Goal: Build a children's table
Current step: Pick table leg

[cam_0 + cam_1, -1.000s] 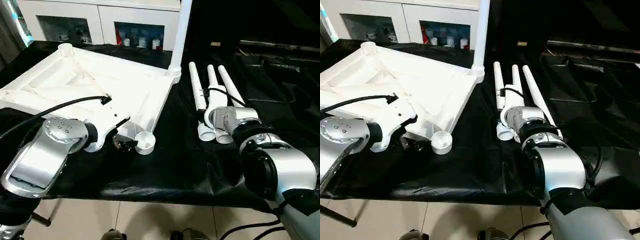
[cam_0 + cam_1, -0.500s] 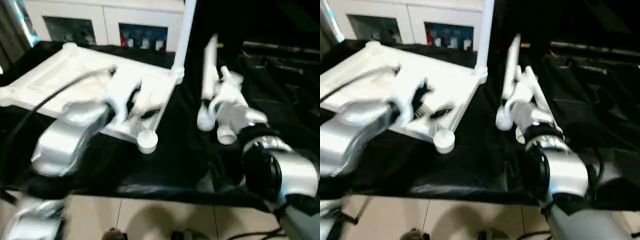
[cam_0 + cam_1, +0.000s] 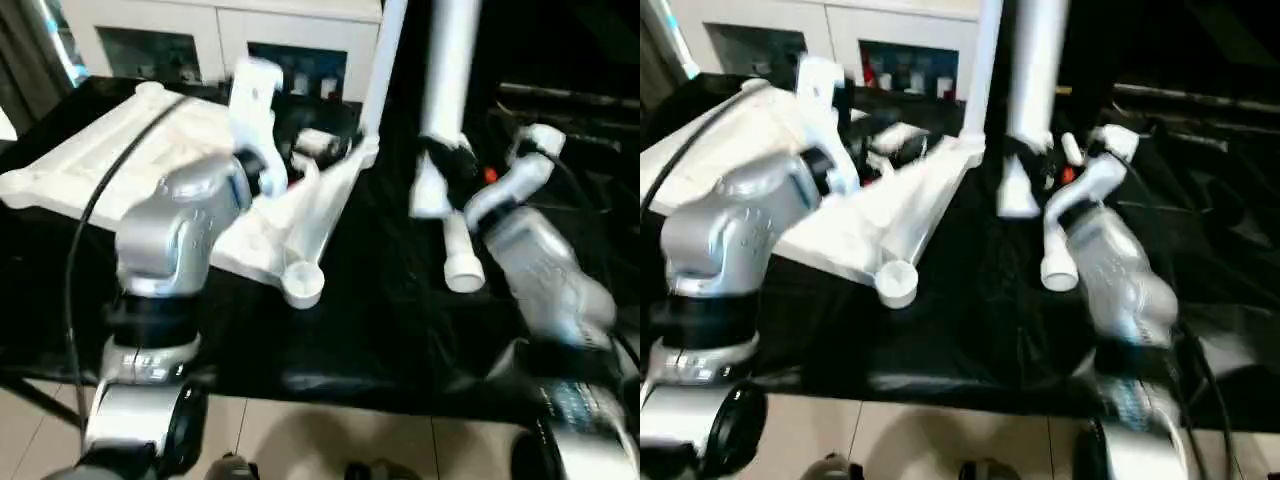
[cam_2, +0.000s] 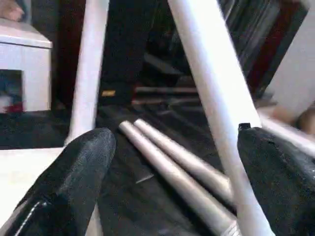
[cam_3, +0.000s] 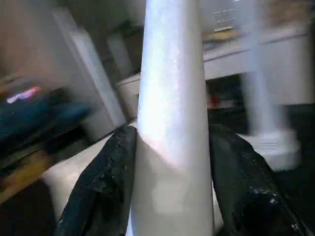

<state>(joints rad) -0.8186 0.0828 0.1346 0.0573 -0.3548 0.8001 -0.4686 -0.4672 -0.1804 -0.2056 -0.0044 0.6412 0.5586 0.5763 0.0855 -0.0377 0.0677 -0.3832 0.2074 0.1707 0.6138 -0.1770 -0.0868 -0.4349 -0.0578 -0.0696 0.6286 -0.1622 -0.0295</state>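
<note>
Table top (image 3: 120, 150): white, underside up, lying on the black-covered desk (image 3: 380, 320), left half. One leg (image 3: 385, 60) stands upright in its far right corner socket; the near corner socket (image 3: 302, 285) is open.

Right gripper (image 5: 170, 162): jaws pinching a second leg (image 3: 445, 100), held roughly upright above the desk, thick end down, just right of the standing leg.

Remaining legs (image 4: 172, 167): lying side by side on the desk; two seem visible in the left wrist view.

Left gripper (image 4: 167, 162): raised over the top's far right part, jaws spread, nothing between them.

Background: white cabinet (image 3: 200, 40).
</note>
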